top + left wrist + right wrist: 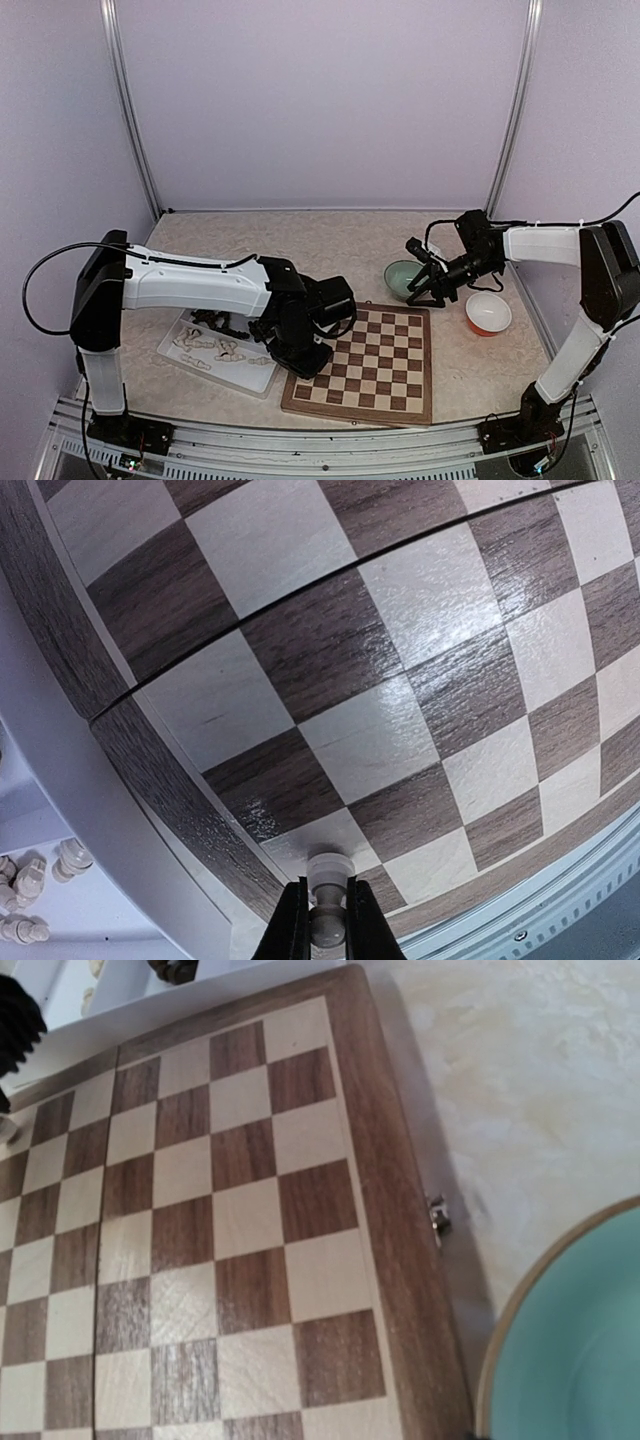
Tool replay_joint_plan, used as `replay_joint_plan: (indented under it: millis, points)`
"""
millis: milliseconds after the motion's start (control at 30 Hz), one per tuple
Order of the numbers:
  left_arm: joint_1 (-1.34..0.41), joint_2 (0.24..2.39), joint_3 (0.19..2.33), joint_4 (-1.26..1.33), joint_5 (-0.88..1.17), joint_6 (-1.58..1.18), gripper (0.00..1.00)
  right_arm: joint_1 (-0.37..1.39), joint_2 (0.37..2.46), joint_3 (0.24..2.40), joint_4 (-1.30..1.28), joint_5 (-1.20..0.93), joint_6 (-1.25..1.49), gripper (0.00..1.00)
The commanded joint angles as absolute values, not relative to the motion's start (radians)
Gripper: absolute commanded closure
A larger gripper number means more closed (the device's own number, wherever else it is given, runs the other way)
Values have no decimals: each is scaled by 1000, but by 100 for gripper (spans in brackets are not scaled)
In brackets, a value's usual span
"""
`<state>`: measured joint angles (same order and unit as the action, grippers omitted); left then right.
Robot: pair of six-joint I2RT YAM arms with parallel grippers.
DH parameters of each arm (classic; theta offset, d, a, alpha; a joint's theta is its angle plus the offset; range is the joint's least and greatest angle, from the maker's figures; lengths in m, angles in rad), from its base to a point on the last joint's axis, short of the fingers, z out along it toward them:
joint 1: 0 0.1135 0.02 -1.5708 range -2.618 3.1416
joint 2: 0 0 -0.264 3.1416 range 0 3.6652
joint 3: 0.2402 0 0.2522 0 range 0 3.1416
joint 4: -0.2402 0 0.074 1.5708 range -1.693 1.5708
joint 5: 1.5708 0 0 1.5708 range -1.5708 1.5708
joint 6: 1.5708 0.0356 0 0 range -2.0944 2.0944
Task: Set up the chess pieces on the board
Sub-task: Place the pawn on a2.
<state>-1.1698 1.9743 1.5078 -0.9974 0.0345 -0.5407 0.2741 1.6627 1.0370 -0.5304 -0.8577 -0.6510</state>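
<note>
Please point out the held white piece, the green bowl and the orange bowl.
white piece (pixel 327 870): left wrist view, its round head.
green bowl (pixel 585 1360): right wrist view, its inner surface.
orange bowl (pixel 488 312): top external view, its white inside.

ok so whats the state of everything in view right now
left gripper: shut on the pawn
pawn: cream, gripped, near a board corner
right gripper: open, nothing seen in it, by the teal bowl
board: unfolded flat, no pieces standing on it
pieces: cream and dark, loose in the tray
tray: holds the pieces
teal bowl: upright, nothing seen inside
orange bowl: upright, empty
</note>
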Motion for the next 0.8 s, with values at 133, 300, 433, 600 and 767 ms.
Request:
replay_joint_plan:
  millis: [133,300,433,600,767]
  points:
    - [-1177,1991,1503,-1018,29,-534,83,287,1671,1056,-558,-861,-666,41]
    - [-1177,1986,1516,-1018,18,-538,71,287,1672,1056,-558,-863,-667,41]
    - [-1177,1967,1535,-1009,15,-539,66,287,1671,1060,-560,-868,-667,41]
    - [-1171,1872,1538,-993,-117,-563,63,287,1671,1063,-566,-888,-664,41]
    - [-1093,1678,1348,-907,-283,-622,57,287,1671,1067,-567,-901,-664,41]
